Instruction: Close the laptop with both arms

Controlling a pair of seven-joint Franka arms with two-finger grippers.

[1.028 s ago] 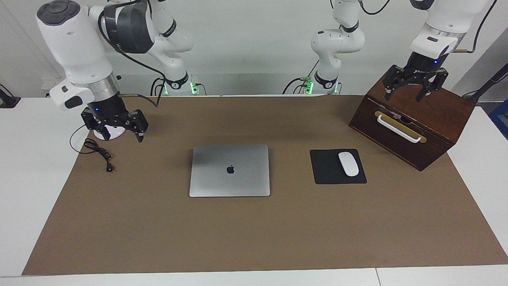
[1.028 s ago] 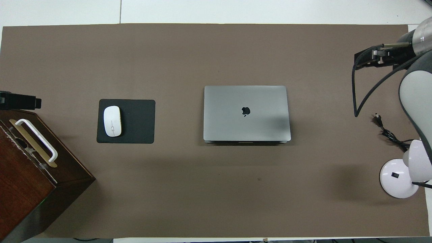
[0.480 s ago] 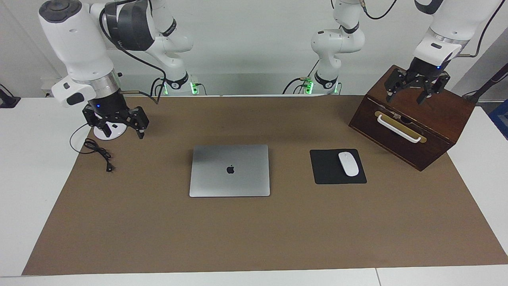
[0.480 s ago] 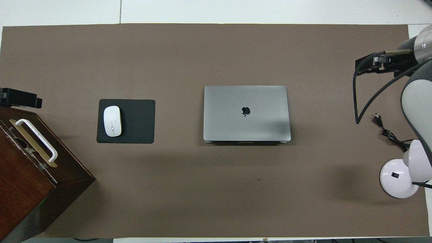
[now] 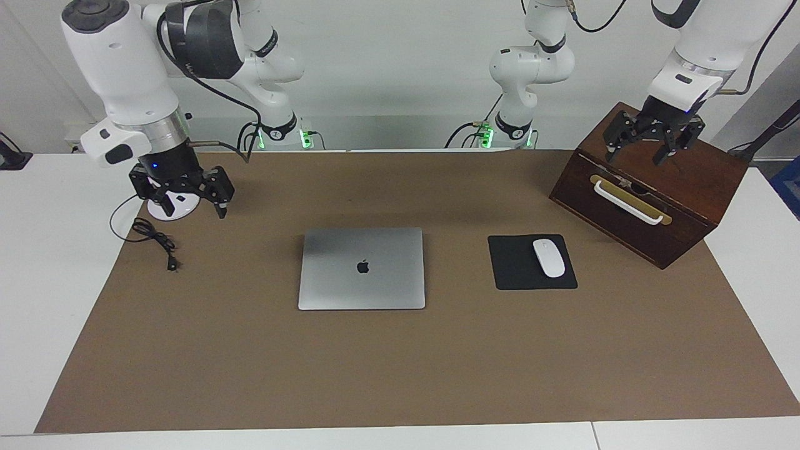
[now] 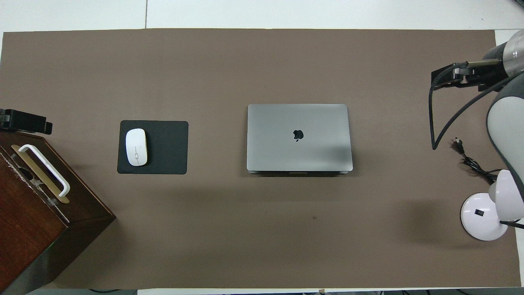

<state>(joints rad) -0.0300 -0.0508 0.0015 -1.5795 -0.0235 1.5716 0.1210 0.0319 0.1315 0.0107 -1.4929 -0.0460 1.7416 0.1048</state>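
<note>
The silver-grey laptop lies flat in the middle of the brown mat with its lid down and the dark logo facing up; the overhead view shows the laptop the same way. My left gripper hangs open and holds nothing above the top of the wooden box, at the left arm's end of the table. My right gripper hangs open and holds nothing over the mat, at the right arm's end. Neither gripper touches the laptop. In the overhead view the left gripper and the right gripper show only partly at the edges.
A white mouse rests on a black mouse pad between the laptop and the dark wooden box, which has a white handle. A white lamp base and a black cable lie at the right arm's end.
Both grippers have held still, the left one above the box and the right one above the mat. The laptop has not moved.
</note>
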